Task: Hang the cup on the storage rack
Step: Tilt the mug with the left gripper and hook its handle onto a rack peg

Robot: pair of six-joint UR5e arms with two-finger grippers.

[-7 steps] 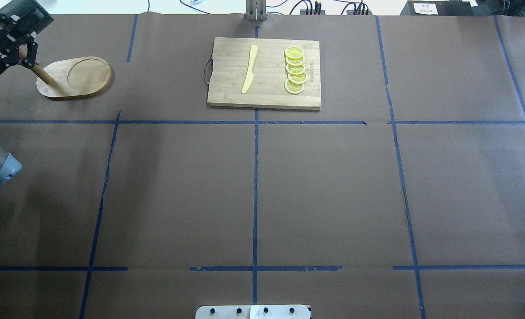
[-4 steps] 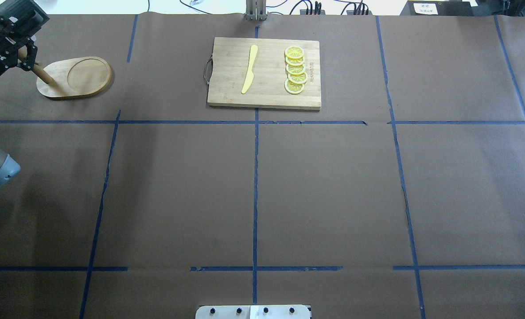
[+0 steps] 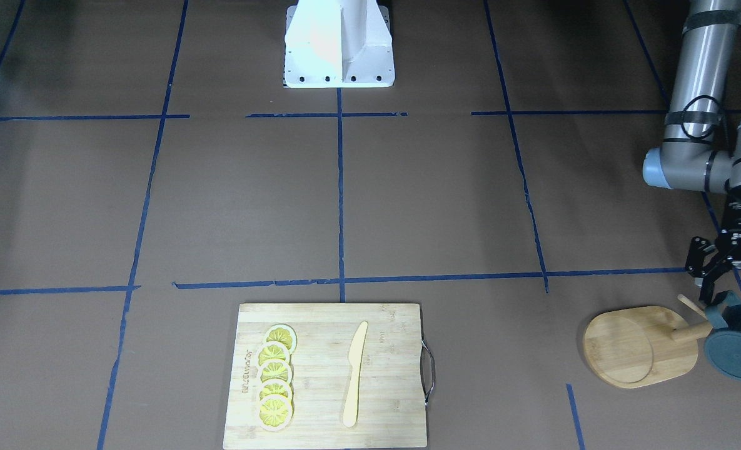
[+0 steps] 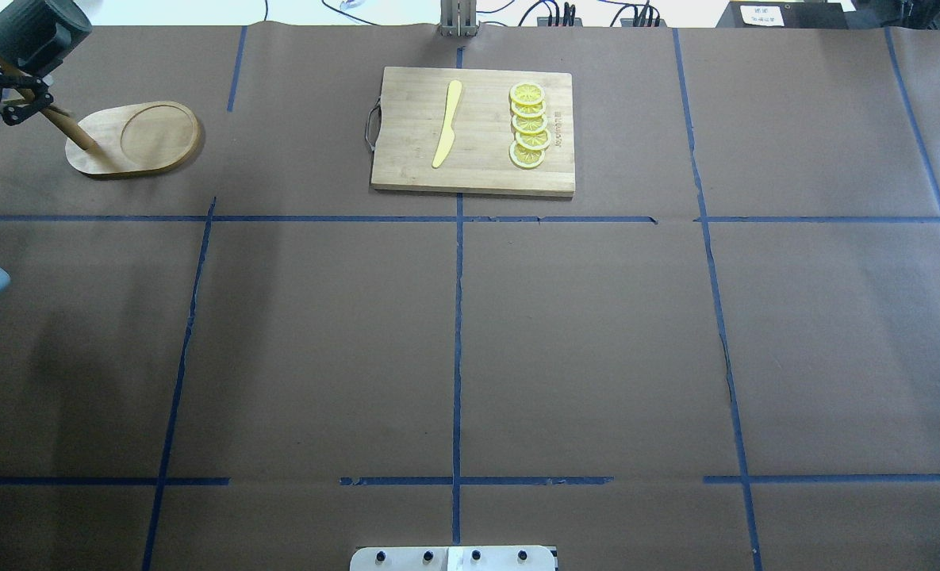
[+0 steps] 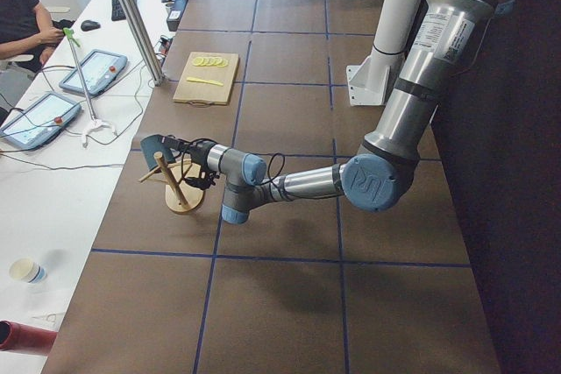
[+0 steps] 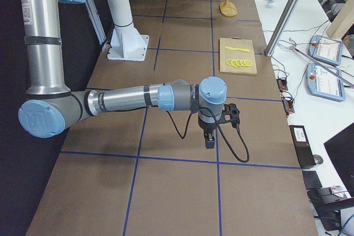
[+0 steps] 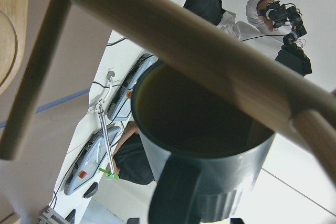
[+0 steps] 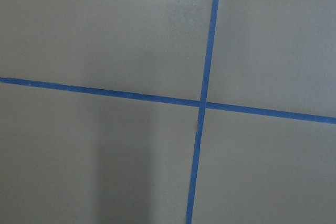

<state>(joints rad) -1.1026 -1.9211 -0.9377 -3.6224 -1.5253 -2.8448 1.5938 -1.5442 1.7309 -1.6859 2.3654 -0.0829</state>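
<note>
1. Partly, the cup [image 3: 740, 351] is cut off at the frame edge, hung on a storage rack [image 3: 633, 350] peg.
2. The left end effector [image 3: 722, 282] is seen spread beside the cup; the right end effector [image 6: 209, 137] is spread above the table.
3. One cutting board [image 3: 390, 350], one knife [image 3: 354, 375] and five lemon slices [image 3: 275, 387] are counted.

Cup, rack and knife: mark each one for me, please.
cup [image 3: 740, 353]: exterior front-facing view, on its dark round underside.
rack [image 3: 620, 350]: exterior front-facing view, on its flat bamboo base.
knife [image 3: 354, 375]: exterior front-facing view, midway along its length.
</note>
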